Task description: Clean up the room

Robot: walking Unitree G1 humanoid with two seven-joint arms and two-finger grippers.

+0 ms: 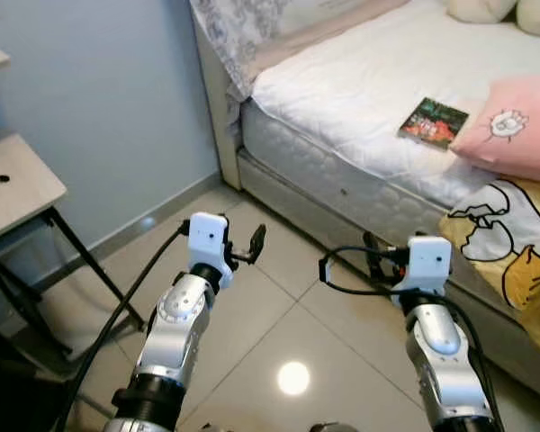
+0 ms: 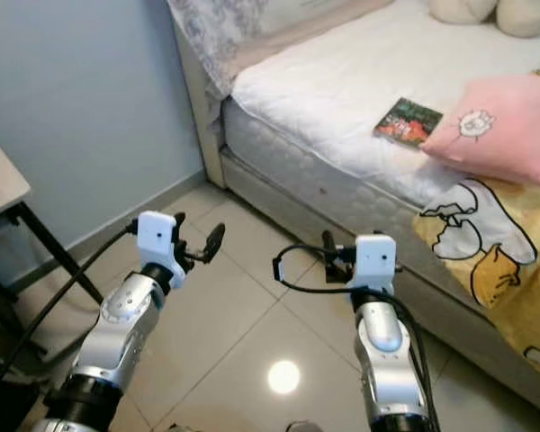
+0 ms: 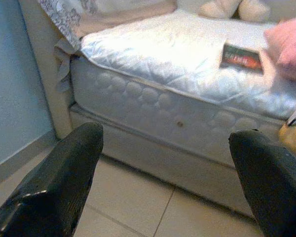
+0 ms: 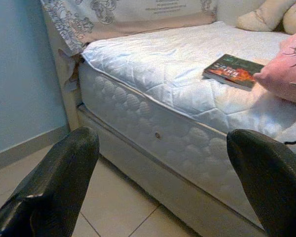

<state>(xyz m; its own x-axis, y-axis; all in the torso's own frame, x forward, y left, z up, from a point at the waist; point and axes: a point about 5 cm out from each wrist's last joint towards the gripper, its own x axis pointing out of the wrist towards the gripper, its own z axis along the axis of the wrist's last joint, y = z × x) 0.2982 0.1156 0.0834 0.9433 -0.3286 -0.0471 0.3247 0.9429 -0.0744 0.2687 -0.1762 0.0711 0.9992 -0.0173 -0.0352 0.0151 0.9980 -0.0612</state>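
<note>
A bed (image 1: 360, 99) with a bare white quilted mattress stands against the pale blue wall, and everything else sits relative to it. On the mattress, close to its near edge, lies a book (image 1: 433, 122) with a dark green and red cover, flat and face up. Just beside the book, touching or nearly touching one corner, rests a pink pillow (image 1: 513, 126) with a small cartoon face. Below the pillow a yellow and white cartoon blanket (image 1: 513, 247) hangs over the edge of the bed toward the tiled floor (image 1: 279, 315). At the far end of the bed lie cream cushions (image 1: 504, 11), and a grey patterned cloth (image 1: 238, 36) drapes over the bed's corner.

Both arms are raised over the floor short of the bed. The left hand (image 1: 252, 245) has its fingers spread wide and holds nothing; the right hand (image 1: 371, 259) is likewise wide and empty, nearer the bed's side. Well away from the bed, by the wall, stands a light table (image 1: 13, 189) on dark legs.
</note>
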